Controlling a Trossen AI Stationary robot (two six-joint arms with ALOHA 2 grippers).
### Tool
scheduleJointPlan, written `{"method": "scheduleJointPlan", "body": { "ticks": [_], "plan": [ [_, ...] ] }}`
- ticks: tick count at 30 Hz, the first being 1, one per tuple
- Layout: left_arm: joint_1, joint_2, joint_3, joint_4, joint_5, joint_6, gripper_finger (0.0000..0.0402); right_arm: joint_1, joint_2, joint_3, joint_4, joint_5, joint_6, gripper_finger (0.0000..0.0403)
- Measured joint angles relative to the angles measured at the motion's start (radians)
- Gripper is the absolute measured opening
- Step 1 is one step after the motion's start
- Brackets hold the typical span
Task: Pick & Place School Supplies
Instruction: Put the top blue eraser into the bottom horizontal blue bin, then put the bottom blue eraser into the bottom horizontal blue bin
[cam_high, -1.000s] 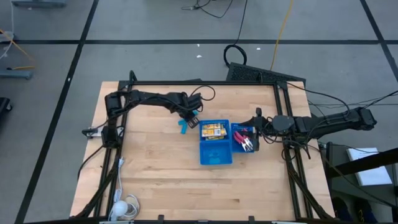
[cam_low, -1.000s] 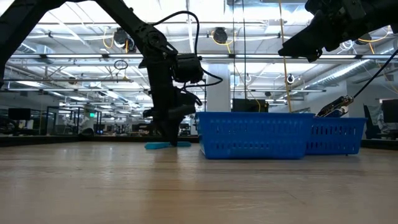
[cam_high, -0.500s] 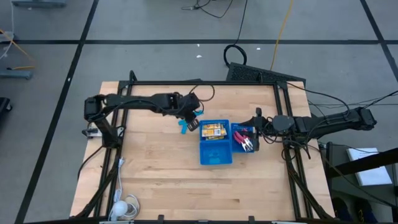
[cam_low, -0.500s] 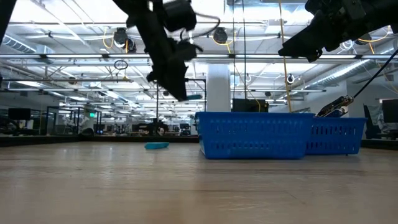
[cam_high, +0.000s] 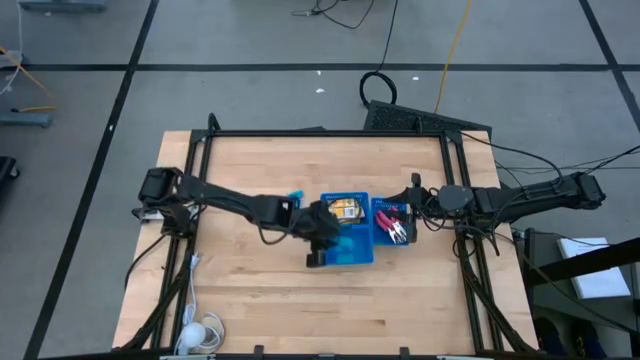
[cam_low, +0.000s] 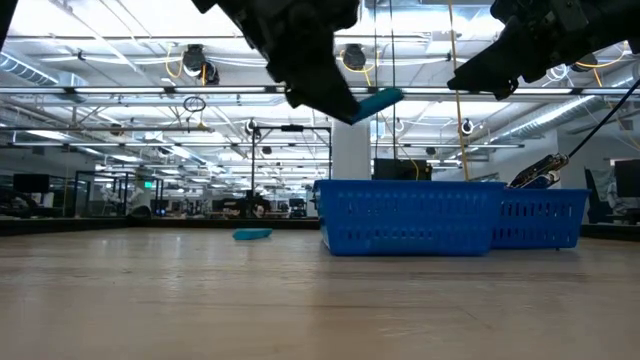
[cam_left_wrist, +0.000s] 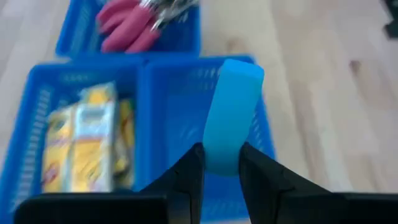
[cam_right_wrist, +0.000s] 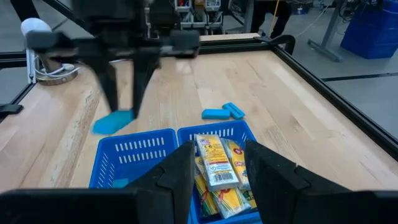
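Note:
My left gripper (cam_left_wrist: 216, 163) is shut on a light-blue plastic piece (cam_left_wrist: 230, 112) and hangs above the large blue tray (cam_high: 347, 250); it shows in the high view (cam_high: 330, 238) too. The tray's far compartment holds yellow-orange packets (cam_high: 343, 210). A smaller blue tray (cam_high: 385, 232) on its right holds red-handled scissors (cam_high: 397, 224). Two more light-blue pieces (cam_right_wrist: 222, 112) lie flat on the table left of the trays. My right gripper (cam_right_wrist: 219, 152) hovers open above the trays at their right side, touching nothing. My left gripper pinches one end of the light-blue piece (cam_left_wrist: 219, 160) between its two fingers (cam_left_wrist: 191, 174). The fingers slant down from the table's left, at an angle to the piece. It sticks out past the fingertips (cam_low: 375, 101), lifted clear above the tray's rim.
A white round object with a cord (cam_high: 204, 331) lies at the table's near left corner. Bare wood (cam_high: 250, 290) stretches left of and in front of the trays. A black frame (cam_high: 330, 133) runs along the table's edges.
My left gripper has risen from the table beside the loose light-blue pieces, taking one along. It has swung toward the table's right and near edge until it hangs above the large tray, and its wrist has rolled. The piece is lifted clear; the others stay put.

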Motion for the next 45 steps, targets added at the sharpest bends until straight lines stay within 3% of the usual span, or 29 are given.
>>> {"method": "scheduleJointPlan", "body": {
  "ticks": [5,9,16,28,34,40,45],
  "plan": [
    [-0.026,0.058,0.0,0.099,-0.011,-0.028,0.0088,0.0,0.0,0.0,0.0,0.0,0.0,0.0132],
    [-0.021,0.102,0.0,0.088,-0.055,-0.077,0.0088,0.0,0.0,0.0,0.0,0.0,0.0,0.0132],
    [0.0,0.165,0.0,0.065,-0.04,-0.136,0.0088,0.0,0.0,0.0,0.0,0.0,0.0,0.0132],
    [0.005,0.176,0.001,0.062,-0.026,-0.172,0.0094,0.0,0.0,0.0,0.0,0.0,0.0,0.0132],
    [0.019,0.166,0.001,0.061,0.05,-0.187,0.0164,0.0,0.0,0.0,0.0,0.0,0.0,0.0132],
    [0.03,0.117,0.001,0.049,0.057,-0.136,0.0237,0.0,0.0,0.0,0.0,0.0,0.0,0.0132],
    [0.059,0.012,0.001,-0.088,-0.047,-0.176,0.0264,0.0,0.0,0.0,-0.001,0.0,0.0,0.0132]
  ]
}}
